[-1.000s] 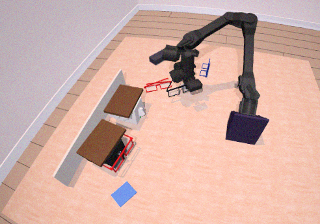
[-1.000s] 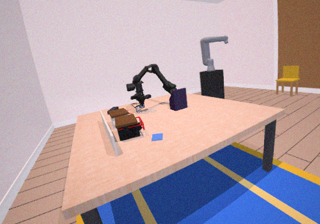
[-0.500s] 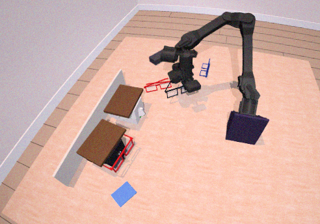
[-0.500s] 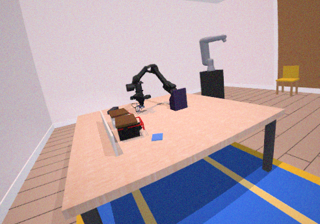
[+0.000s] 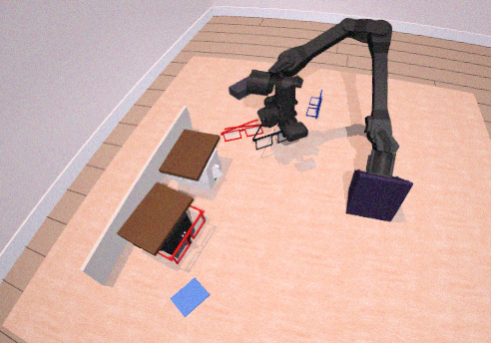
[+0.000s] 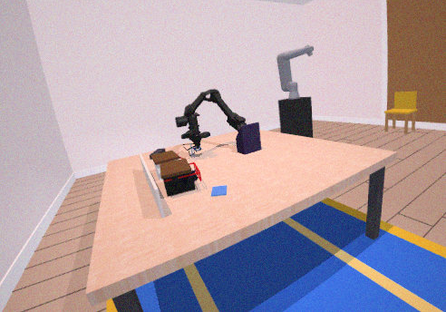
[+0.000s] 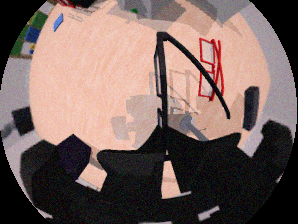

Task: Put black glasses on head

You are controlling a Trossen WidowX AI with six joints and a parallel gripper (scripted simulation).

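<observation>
My gripper (image 5: 285, 134) (image 6: 197, 147) (image 7: 160, 127) is shut on the black glasses (image 5: 256, 145) (image 7: 162, 55). It holds them above the table, with a temple spread open towards the right in the wrist view. The other temple is hard to make out. The white display head (image 5: 204, 180) (image 7: 134, 10) with a small green tag (image 5: 216, 178) stands under a brown top, left of and nearer than the glasses in the top view. Its face is mostly hidden. The other head (image 5: 172, 241) (image 6: 180, 186) is black and wears red glasses (image 5: 173, 258).
Folded red glasses (image 5: 240, 127) (image 7: 201, 50) lie near the held pair, towards the heads. Blue glasses (image 5: 318, 106) lie behind the gripper. A low grey wall (image 5: 107, 255) (image 6: 154, 190) runs behind both heads. A blue sheet (image 5: 190, 297) (image 6: 219, 190) lies near the black head.
</observation>
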